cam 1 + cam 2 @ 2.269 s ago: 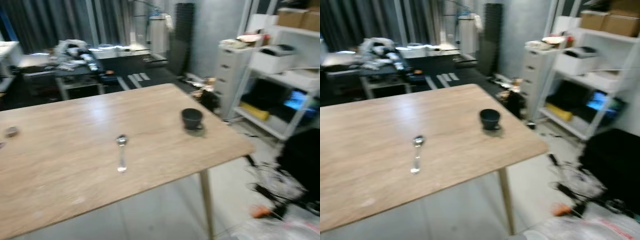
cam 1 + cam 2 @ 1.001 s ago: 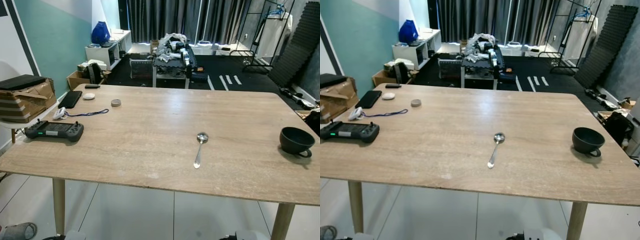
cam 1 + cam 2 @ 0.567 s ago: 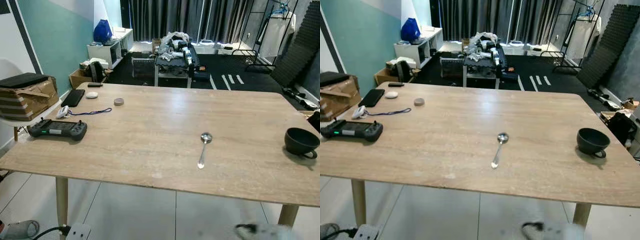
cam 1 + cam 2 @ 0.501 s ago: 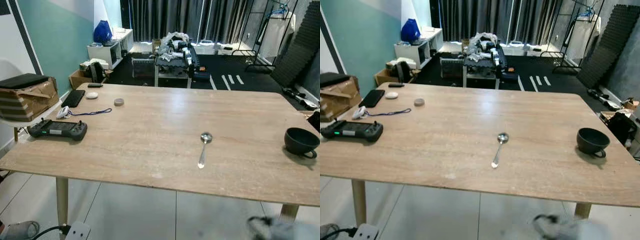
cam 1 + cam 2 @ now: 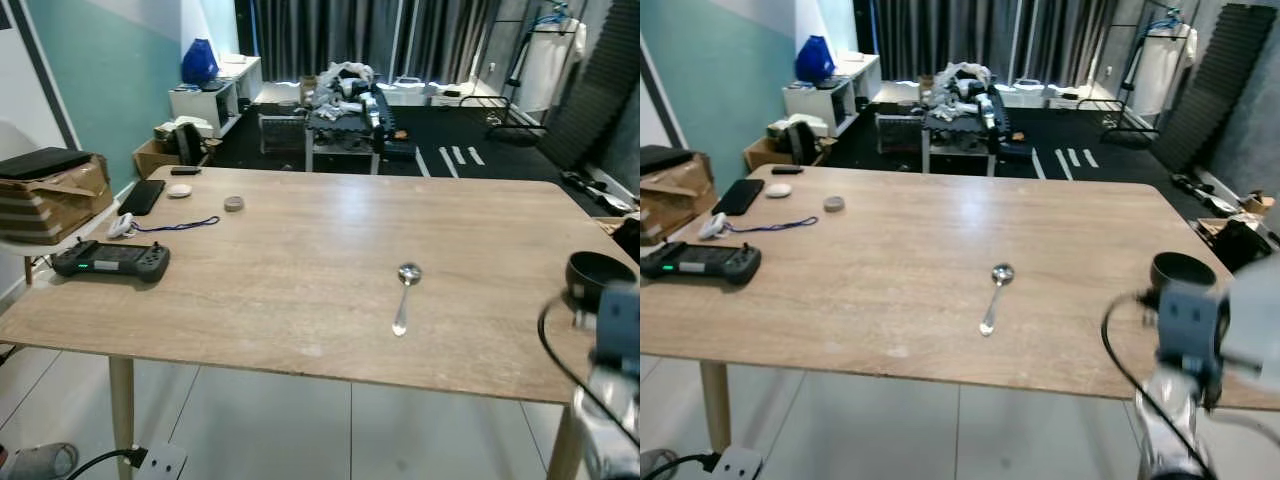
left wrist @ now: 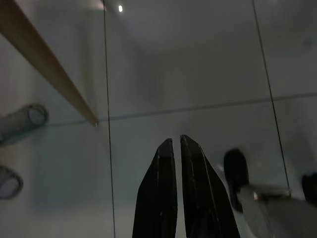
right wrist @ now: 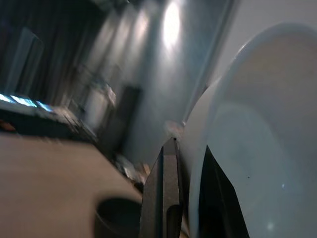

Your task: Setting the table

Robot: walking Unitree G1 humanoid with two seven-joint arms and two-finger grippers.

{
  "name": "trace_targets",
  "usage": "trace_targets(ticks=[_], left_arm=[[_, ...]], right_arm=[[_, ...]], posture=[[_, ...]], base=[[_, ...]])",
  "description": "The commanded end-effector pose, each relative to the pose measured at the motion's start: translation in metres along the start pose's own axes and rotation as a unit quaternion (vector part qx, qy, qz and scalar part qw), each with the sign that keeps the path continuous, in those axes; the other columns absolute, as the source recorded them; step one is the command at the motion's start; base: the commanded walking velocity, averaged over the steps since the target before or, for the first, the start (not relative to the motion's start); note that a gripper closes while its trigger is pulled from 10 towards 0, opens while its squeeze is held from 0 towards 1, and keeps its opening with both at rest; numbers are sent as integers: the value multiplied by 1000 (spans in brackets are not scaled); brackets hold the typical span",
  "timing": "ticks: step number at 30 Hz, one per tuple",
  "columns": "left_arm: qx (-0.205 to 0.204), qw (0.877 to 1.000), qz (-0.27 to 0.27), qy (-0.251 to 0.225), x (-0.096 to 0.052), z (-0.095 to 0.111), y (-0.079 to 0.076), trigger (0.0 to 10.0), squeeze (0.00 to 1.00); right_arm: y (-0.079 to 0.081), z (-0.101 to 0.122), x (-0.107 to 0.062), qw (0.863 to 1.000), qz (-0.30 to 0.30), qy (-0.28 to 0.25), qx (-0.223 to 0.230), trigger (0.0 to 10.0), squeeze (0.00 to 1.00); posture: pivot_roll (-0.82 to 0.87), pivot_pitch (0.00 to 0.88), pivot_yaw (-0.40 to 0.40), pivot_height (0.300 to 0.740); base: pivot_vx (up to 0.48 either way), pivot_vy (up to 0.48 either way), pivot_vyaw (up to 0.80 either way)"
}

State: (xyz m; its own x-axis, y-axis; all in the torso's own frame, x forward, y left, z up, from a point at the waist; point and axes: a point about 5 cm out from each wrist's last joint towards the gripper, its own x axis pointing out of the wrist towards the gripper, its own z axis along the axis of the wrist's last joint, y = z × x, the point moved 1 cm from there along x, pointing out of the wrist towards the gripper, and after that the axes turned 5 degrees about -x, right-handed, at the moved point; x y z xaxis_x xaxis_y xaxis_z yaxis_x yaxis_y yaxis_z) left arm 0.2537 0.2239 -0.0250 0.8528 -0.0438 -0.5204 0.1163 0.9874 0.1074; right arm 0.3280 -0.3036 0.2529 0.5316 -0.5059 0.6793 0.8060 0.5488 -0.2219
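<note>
Now at the table (image 5: 300, 250) | right gripper (image 7: 185, 168) clamped on a white plate's (image 7: 257, 148) rim, raised beside the table's right edge, near the cup (image 5: 592, 272) | spoon (image 5: 403, 297) lies mid-table | left gripper (image 6: 177, 148) closed, empty, above floor

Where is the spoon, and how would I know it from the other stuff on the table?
Find the big wooden table. The spoon lies flat near the middle, toward the near edge, with nothing touching it. It is the only shiny silver thing there: the cup at the right end is dark and round, and the black controller sits far off at the left edge.
</note>
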Motion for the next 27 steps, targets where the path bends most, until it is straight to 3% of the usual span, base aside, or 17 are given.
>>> trace_targets(ticks=[1, 2, 3, 4, 6, 9, 10, 11, 13, 17, 18, 19, 23, 27], left_arm=[[2, 1000, -2, 11, -2, -6, 0, 10000, 0], [2, 1000, -2, 11, -2, -6, 0, 10000, 0], [1, 1000, -3, 11, -2, -6, 0, 10000, 0], [2, 1000, -3, 12, -2, -6, -1, 10000, 0], [2, 1000, -3, 12, -2, -6, -1, 10000, 0], [1, 1000, -6, 11, -3, -6, -3, 10000, 0], [1, 1000, -7, 9, -3, -5, -3, 10000, 0], [1, 1000, -7, 9, -3, -5, -3, 10000, 0], [15, 999, -21, -22, -5, 6, -7, 10000, 0], [44, 996, -46, -61, -9, 22, -13, 10000, 0], [77, 990, -70, -97, -15, 38, -18, 10000, 0], [121, 976, -108, -147, -27, 60, -28, 10000, 0], [134, 963, -154, -176, -43, 77, -35, 10000, 0], [128, 944, -250, -172, -76, 81, -49, 10000, 0]], right_arm=[[13, 13, -2, 998, 48, -32, 4, 10000, 0], [26, 24, -3, 993, 98, -59, 6, 10000, 0], [50, 41, -13, 977, 192, -93, 31, 10000, 0], [63, 48, -19, 965, 240, -104, 33, 10000, 0], [70, 52, -23, 957, 268, -110, 35, 10000, 0], [89, 66, -36, 925, 355, -126, 47, 10000, 0], [95, 74, -39, 913, 384, -122, 69, 10000, 0], [95, 74, -39, 913, 384, -122, 69, 10000, 0], [109, 75, -36, 896, 432, -97, 47, 10000, 0], [116, 69, -32, 885, 460, -42, 51, 10000, 0], [118, 67, -27, 882, 467, -22, 54, 10000, 0], [119, 64, -20, 879, 474, -4, 53, 10000, 0], [119, 59, -17, 881, 471, 7, 49, 10000, 0], [122, 51, -34, 875, 477, 33, 72, 10000, 0]], posture=[[35, 111, 79, 740], [33, 111, 80, 740], [36, 116, 82, 740], [36, 117, 82, 740], [36, 117, 82, 740], [34, 123, 79, 740], [34, 131, 76, 740], [34, 131, 76, 740], [39, 147, 65, 740], [48, 153, 56, 740], [56, 157, 50, 740], [68, 161, 42, 740], [78, 166, 40, 740], [73, 172, 49, 740]], base=[[0, 0, 0], [0, 0, 0], [0, 0, 0], [0, 0, 0], [0, 0, 0], [0, 0, 0], [0, 0, 0], [0, 0, 0], [0, 0, 0], [0, 0, 0], [0, 0, 0], [0, 0, 0], [0, 0, 0], [0, 0, 0]])
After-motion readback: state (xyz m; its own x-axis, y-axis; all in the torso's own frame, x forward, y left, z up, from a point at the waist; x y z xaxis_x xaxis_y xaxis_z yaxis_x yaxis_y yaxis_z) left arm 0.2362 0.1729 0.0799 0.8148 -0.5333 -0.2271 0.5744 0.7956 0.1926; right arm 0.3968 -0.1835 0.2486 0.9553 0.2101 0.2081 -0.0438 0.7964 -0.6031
